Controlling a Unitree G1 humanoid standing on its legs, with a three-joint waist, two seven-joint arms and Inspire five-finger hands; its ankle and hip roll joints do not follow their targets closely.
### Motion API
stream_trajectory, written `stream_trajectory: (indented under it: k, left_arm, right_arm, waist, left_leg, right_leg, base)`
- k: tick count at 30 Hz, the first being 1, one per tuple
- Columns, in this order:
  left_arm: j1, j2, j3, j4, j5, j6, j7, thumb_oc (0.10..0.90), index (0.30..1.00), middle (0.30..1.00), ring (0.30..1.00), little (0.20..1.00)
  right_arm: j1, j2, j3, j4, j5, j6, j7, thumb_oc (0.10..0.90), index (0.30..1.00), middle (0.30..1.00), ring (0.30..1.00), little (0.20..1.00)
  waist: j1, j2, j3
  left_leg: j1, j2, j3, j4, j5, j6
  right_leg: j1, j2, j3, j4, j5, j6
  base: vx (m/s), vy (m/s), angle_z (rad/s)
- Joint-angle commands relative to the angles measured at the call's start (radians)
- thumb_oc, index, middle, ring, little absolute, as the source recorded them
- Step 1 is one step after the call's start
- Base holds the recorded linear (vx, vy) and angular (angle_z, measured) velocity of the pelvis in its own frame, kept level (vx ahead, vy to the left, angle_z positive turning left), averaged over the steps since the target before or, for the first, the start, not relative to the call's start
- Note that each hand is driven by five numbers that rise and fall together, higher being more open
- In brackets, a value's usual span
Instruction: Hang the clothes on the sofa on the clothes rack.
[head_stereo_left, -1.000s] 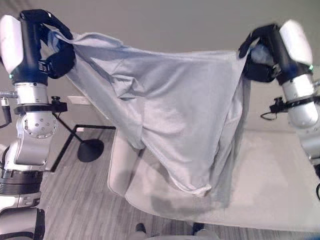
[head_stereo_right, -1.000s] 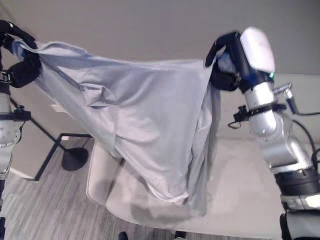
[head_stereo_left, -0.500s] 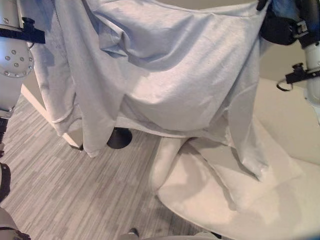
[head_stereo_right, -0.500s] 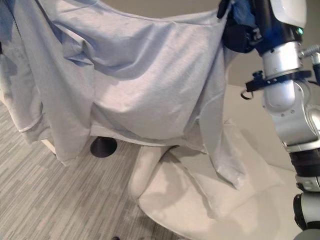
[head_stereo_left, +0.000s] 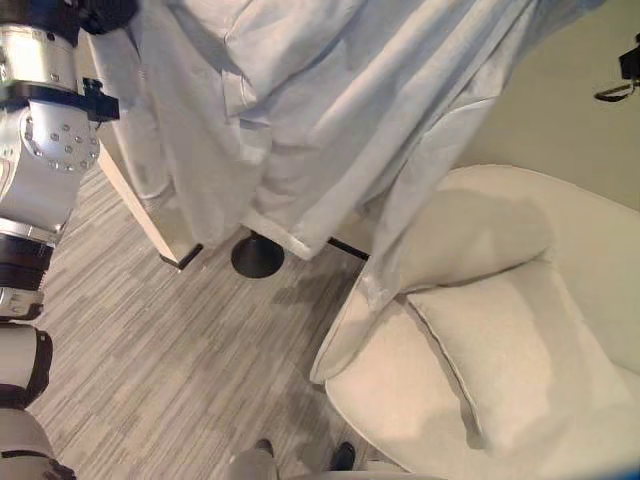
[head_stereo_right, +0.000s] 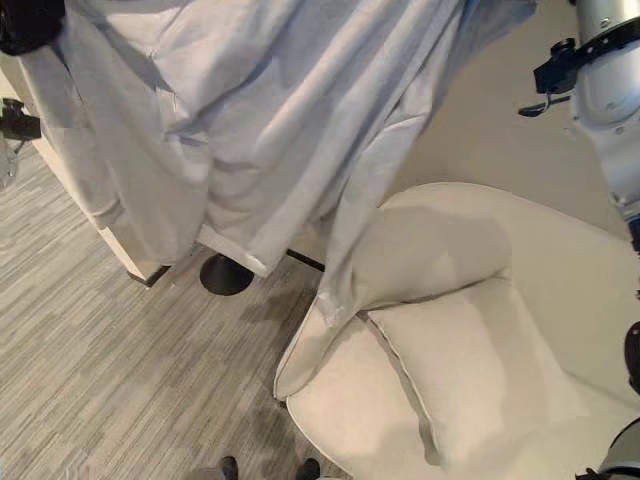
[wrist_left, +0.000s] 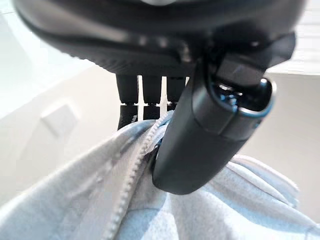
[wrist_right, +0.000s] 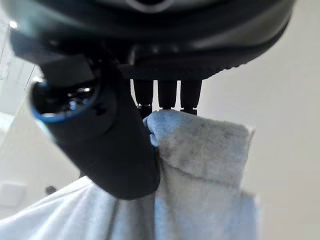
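A pale grey-blue zip garment (head_stereo_left: 330, 120) hangs spread between my two raised hands, above the floor and the sofa's left side. My left hand (wrist_left: 200, 145) is shut on it, thumb pinching the cloth (wrist_left: 100, 200) beside the zipper; the hand's dark bulk (head_stereo_right: 30, 22) is at the top left of the right eye view. My right hand (wrist_right: 115, 150) is shut on a folded edge of the garment (wrist_right: 200, 150). One sleeve end (head_stereo_left: 375, 290) dangles close to the cream sofa (head_stereo_left: 560, 250). The clothes rack's black round base (head_stereo_left: 257, 255) stands on the floor behind the cloth.
A cream cushion (head_stereo_left: 500, 360) lies on the sofa seat. A pale panel's lower edge (head_stereo_left: 150, 225) meets the grey wood-look floor (head_stereo_left: 180, 370) at the left. A plain wall (head_stereo_right: 480, 130) rises behind the sofa.
The camera has swung downward. Both hands have risen with the garment past the top of the eye views, and its hem now hangs higher.
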Motion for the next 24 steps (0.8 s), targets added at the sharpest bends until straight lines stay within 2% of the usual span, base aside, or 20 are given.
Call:
stream_trajectory:
  k: [1,2,3,4,5,6,7,9,10,11,12,14,15,16,17,18,20,22,23,24]
  left_arm:
    - [-0.079,0.017,0.099,-0.029,-0.015,-0.041,0.071,0.400,0.300,0.300,0.300,0.300]
    - [-0.088,0.026,0.091,-0.021,-0.020,-0.042,0.080,0.400,0.300,0.300,0.300,0.300]
    - [-0.097,0.037,0.091,-0.024,-0.027,-0.046,0.094,0.400,0.300,0.300,0.300,0.300]
    - [-0.107,0.033,0.085,-0.032,-0.026,-0.049,0.088,0.400,0.300,0.300,0.300,0.300]
    - [-0.109,0.032,0.084,-0.032,-0.026,-0.049,0.088,0.400,0.300,0.300,0.300,0.300]
    - [-0.126,0.024,0.072,-0.047,-0.019,-0.050,0.081,0.400,0.300,0.300,0.300,0.300]
    - [-0.131,0.017,0.061,-0.054,-0.015,-0.053,0.076,0.400,0.300,0.300,0.300,0.300]
    - [-0.148,0.015,0.046,-0.069,-0.004,-0.052,0.070,0.400,0.300,0.300,0.300,0.300]
    - [-0.161,0.017,0.037,-0.079,0.002,-0.051,0.068,0.400,0.300,0.300,0.300,0.300]
    - [-0.161,0.018,0.036,-0.079,0.002,-0.050,0.068,0.400,0.300,0.300,0.300,0.300]
    - [-0.161,0.022,0.040,-0.088,0.010,-0.048,0.068,0.400,0.300,0.300,0.300,0.300]
    - [-0.158,0.022,0.046,-0.092,0.016,-0.045,0.067,0.400,0.300,0.300,0.300,0.300]
    - [-0.157,0.018,0.048,-0.100,0.026,-0.045,0.063,0.400,0.300,0.300,0.300,0.300]
    - [-0.152,0.016,0.052,-0.106,0.035,-0.045,0.061,0.400,0.300,0.300,0.300,0.300]
    - [-0.146,0.018,0.054,-0.110,0.038,-0.045,0.058,0.400,0.300,0.300,0.300,0.300]
    - [-0.137,0.020,0.068,-0.113,0.036,-0.044,0.057,0.400,0.300,0.300,0.300,0.300]
    - [-0.125,0.019,0.078,-0.115,0.036,-0.043,0.056,0.400,0.300,0.300,0.300,0.300]
    - [-0.113,0.012,0.089,-0.110,0.039,-0.048,0.059,0.400,0.300,0.300,0.300,0.300]
    - [-0.112,0.012,0.089,-0.110,0.039,-0.049,0.059,0.400,0.300,0.300,0.300,0.300]
    - [-0.089,0.008,0.104,-0.109,0.039,-0.048,0.058,0.400,0.300,0.300,0.300,0.300]
  right_arm:
    - [-0.068,-0.066,-0.066,0.008,0.035,0.003,-0.071,0.400,0.300,0.300,0.300,0.300]
    - [-0.061,-0.073,-0.072,0.007,0.031,0.004,-0.074,0.400,0.300,0.300,0.300,0.300]
    - [-0.057,-0.079,-0.078,0.009,0.029,0.002,-0.075,0.400,0.300,0.300,0.300,0.300]
    - [-0.058,-0.089,-0.085,0.009,0.027,0.005,-0.074,0.400,0.300,0.300,0.300,0.300]
    - [-0.057,-0.090,-0.086,0.008,0.027,0.005,-0.073,0.400,0.300,0.300,0.300,0.300]
    - [-0.056,-0.090,-0.087,0.010,0.018,0.011,-0.070,0.400,0.300,0.300,0.300,0.300]
    - [-0.044,-0.088,-0.096,0.006,0.009,0.013,-0.067,0.400,0.300,0.300,0.300,0.300]
    - [-0.023,-0.077,-0.117,0.002,-0.004,0.023,-0.069,0.400,0.300,0.300,0.300,0.300]
    - [-0.018,-0.055,-0.130,0.010,-0.016,0.029,-0.082,0.400,0.300,0.300,0.300,0.300]
    - [-0.016,-0.054,-0.132,0.009,-0.017,0.030,-0.083,0.400,0.300,0.300,0.300,0.300]
    - [-0.011,-0.044,-0.143,0.005,-0.021,0.034,-0.090,0.400,0.300,0.300,0.300,0.300]
    - [0.001,-0.032,-0.159,-0.005,-0.024,0.035,-0.091,0.400,0.300,0.300,0.300,0.300]
    - [0.022,-0.024,-0.177,-0.026,-0.032,0.036,-0.086,0.400,0.300,0.300,0.300,0.300]
    - [0.020,-0.026,-0.174,-0.043,-0.044,0.032,-0.082,0.400,0.300,0.300,0.300,0.300]
    - [0.016,-0.025,-0.169,-0.039,-0.042,0.030,-0.084,0.400,0.300,0.300,0.300,0.300]
    - [0.009,-0.022,-0.164,-0.021,-0.027,0.026,-0.089,0.400,0.300,0.300,0.300,0.300]
    - [0.010,-0.023,-0.165,-0.021,-0.021,0.025,-0.088,0.400,0.300,0.300,0.300,0.300]
    - [0.017,-0.027,-0.167,-0.019,-0.018,0.018,-0.085,0.400,0.300,0.300,0.300,0.300]
    - [0.018,-0.027,-0.168,-0.019,-0.018,0.017,-0.085,0.400,0.300,0.300,0.300,0.300]
    - [0.035,-0.034,-0.171,-0.018,-0.017,0.020,-0.078,0.400,0.300,0.300,0.300,0.300]
  waist:
    - [-0.002,-0.003,-0.111]
    - [-0.002,0.007,-0.118]
    - [-0.004,0.036,-0.132]
    - [-0.014,0.053,-0.138]
    - [-0.014,0.052,-0.138]
    - [-0.021,0.065,-0.147]
    - [-0.028,0.073,-0.147]
    - [-0.031,0.067,-0.144]
    - [-0.018,0.067,-0.135]
    - [-0.017,0.064,-0.135]
    - [-0.013,0.071,-0.126]
    - [-0.014,0.074,-0.118]
    - [-0.026,0.079,-0.112]
    - [-0.032,0.080,-0.106]
    - [-0.028,0.081,-0.105]
    - [-0.024,0.083,-0.103]
    - [-0.027,0.085,-0.104]
    - [-0.040,0.080,-0.103]
    - [-0.040,0.078,-0.105]
    - [-0.039,0.066,-0.115]
  left_leg:
    - [0.061,0.195,-0.044,-0.150,0.085,-0.075]
    - [0.064,0.220,-0.075,-0.176,0.112,-0.085]
    - [0.088,0.231,-0.138,-0.210,0.107,-0.110]
    - [0.088,0.219,-0.135,-0.214,0.092,-0.114]
    - [0.085,0.216,-0.136,-0.215,0.097,-0.112]
    - [0.095,0.198,-0.127,-0.220,0.070,-0.117]
    - [0.100,0.171,-0.120,-0.222,0.059,-0.112]
    - [0.109,0.107,-0.103,-0.222,0.021,-0.086]
    - [0.119,0.065,-0.063,-0.222,-0.005,-0.057]
    - [0.119,0.061,-0.062,-0.222,-0.006,-0.054]
    - [0.124,0.048,-0.044,-0.222,-0.012,-0.045]
    - [0.126,0.040,-0.039,-0.222,-0.025,-0.039]
    - [0.133,0.033,-0.033,-0.222,-0.027,-0.034]
    - [0.144,0.013,-0.031,-0.222,-0.030,-0.022]
    - [0.146,0.010,-0.021,-0.222,-0.029,-0.020]
    - [0.145,0.006,-0.014,-0.222,-0.028,-0.021]
    - [0.146,0.007,-0.011,-0.222,-0.030,-0.022]
    - [0.143,-0.002,-0.012,-0.222,-0.031,-0.018]
    - [0.139,-0.003,-0.011,-0.222,-0.025,-0.018]
    - [0.154,-0.012,-0.008,-0.222,-0.034,-0.009]
  right_leg:
    - [0.059,-0.013,0.031,-0.101,0.010,0.145]
    - [0.060,-0.012,0.041,-0.101,0.002,0.147]
    - [0.083,-0.030,0.058,-0.098,-0.001,0.162]
    - [0.096,-0.047,0.050,-0.098,0.007,0.172]
    - [0.095,-0.049,0.048,-0.099,0.011,0.173]
    - [0.105,-0.076,0.048,-0.096,0.022,0.185]
    - [0.098,-0.111,0.047,-0.079,0.066,0.192]
    - [0.071,-0.174,0.054,-0.025,0.146,0.199]
    - [0.032,-0.238,0.016,0.037,0.211,0.206]
    - [0.029,-0.243,0.018,0.042,0.210,0.208]
    - [0.019,-0.268,-0.019,0.078,0.228,0.203]
    - [0.008,-0.272,-0.025,0.114,0.214,0.199]
    - [-0.020,-0.253,-0.006,0.155,0.196,0.187]
    - [-0.034,-0.200,0.017,0.145,0.162,0.180]
    - [-0.033,-0.181,0.004,0.133,0.144,0.175]
    - [-0.041,-0.132,-0.016,0.094,0.108,0.165]
    - [-0.052,-0.104,-0.004,0.074,0.093,0.162]
    - [-0.051,-0.059,0.056,-0.006,0.080,0.170]
    - [-0.051,-0.058,0.056,-0.017,0.090,0.168]
    - [-0.032,-0.037,0.103,-0.071,0.110,0.170]
  base:
    - [0.21,0.375,-0.06]
    - [0.32,0.541,-0.25]
    - [0.36,0.540,-0.19]
    - [0.27,0.443,-0.23]
    - [0.18,0.377,-0.14]
    - [0.17,0.386,-0.08]
    - [0.22,0.541,-0.09]
    - [0.11,0.513,0.26]
    - [0.05,0.419,0.47]
    - [0.03,0.446,0.15]
    - [0.02,0.243,-0.04]
    - [0.02,0.215,-0.22]
    - [0.07,0.245,-0.14]
    - [0.08,0.287,0.04]
    - [0.08,0.208,0.07]
    - [0.03,0.066,-0.03]
    - [0.03,0.026,-0.16]
    - [0.02,0.006,-0.03]
    - [0.09,-0.028,-0.09]
    - [0.07,-0.020,-0.12]
